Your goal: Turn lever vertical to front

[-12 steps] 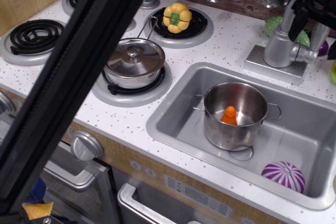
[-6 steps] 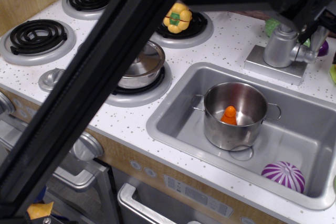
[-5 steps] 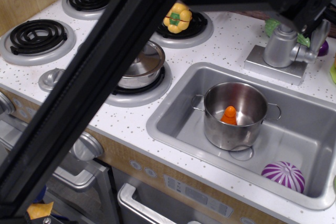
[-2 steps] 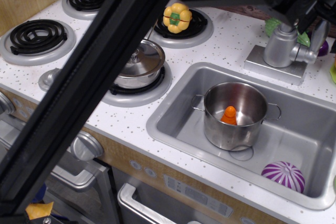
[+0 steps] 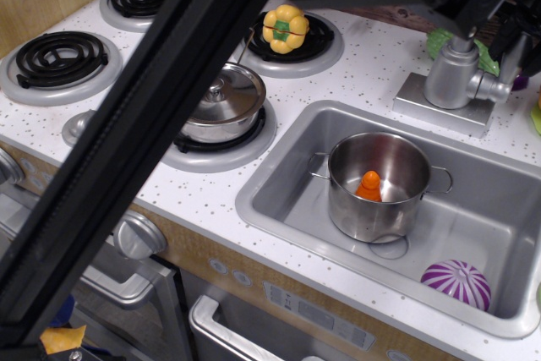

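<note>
The faucet's thick silver column [image 5: 450, 75] stands on its grey base behind the sink. The lever [image 5: 494, 88] is a silver handle that sticks out of the column to the right and rises steeply up and to the right. My black gripper [image 5: 505, 33] hangs by the lever at the top right. The dark fingers are right of the column, by the lever's upper part. The jaws look apart and hold nothing. The faucet's upper neck is hidden behind my arm.
My black arm [image 5: 161, 124] crosses the view from bottom left to top right. A steel pot [image 5: 378, 185] with an orange piece stands in the sink [image 5: 279, 177], beside a purple striped vegetable [image 5: 456, 283]. A lidded pan [image 5: 221, 103] and a yellow pepper [image 5: 286, 27] sit on burners.
My arm has swung over the stove and the gripper has shifted a little right and up near the faucet. The lever points up and to the right much as before.
</note>
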Robot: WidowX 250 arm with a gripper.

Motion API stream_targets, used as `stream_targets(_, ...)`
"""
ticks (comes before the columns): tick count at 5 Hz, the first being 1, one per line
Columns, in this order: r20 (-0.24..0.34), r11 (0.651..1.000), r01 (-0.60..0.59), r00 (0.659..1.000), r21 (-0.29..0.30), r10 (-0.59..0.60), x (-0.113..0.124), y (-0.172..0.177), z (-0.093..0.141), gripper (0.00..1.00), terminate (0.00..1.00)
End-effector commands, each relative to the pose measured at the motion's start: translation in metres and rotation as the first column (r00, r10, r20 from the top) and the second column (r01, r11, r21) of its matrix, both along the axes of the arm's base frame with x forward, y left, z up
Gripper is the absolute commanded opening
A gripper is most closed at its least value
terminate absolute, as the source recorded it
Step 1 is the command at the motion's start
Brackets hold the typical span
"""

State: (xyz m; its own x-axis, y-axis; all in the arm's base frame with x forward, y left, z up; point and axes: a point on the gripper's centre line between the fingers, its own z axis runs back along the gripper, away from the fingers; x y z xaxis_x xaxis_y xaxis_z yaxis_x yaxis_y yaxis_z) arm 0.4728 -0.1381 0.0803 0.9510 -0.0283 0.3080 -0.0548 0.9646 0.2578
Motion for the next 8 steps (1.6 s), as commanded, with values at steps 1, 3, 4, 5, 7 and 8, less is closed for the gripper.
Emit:
stream_targets(1, 0.008, 0.991, -0.111, 0.994, -0.076, 0.112, -0.014, -0.002, 0.029, 0.0, 0.0)
stream_targets(3, -0.049, 0.966, -0.201, 0.98, -0.162, 0.195, -0.029, -0.002, 0.017, 0.0, 0.0)
stream_targets(4, -0.165, 0.938, -0.277, 0.955, -0.208, 0.245, -0.031, -0.004, 0.012, 0.0, 0.0)
stream_targets(5, -0.157, 0.928, -0.314, 0.945, -0.203, 0.285, -0.038, -0.011, 0.004, 0.0, 0.0)
stream_targets(7, -0.152, 0.923, -0.342, 0.936, -0.173, 0.319, -0.048, -0.024, -0.013, 0.0, 0.0)
stream_targets(8, -0.131, 0.926, -0.326, 0.943, -0.191, 0.306, -0.055, -0.024, -0.029, 0.0, 0.0)
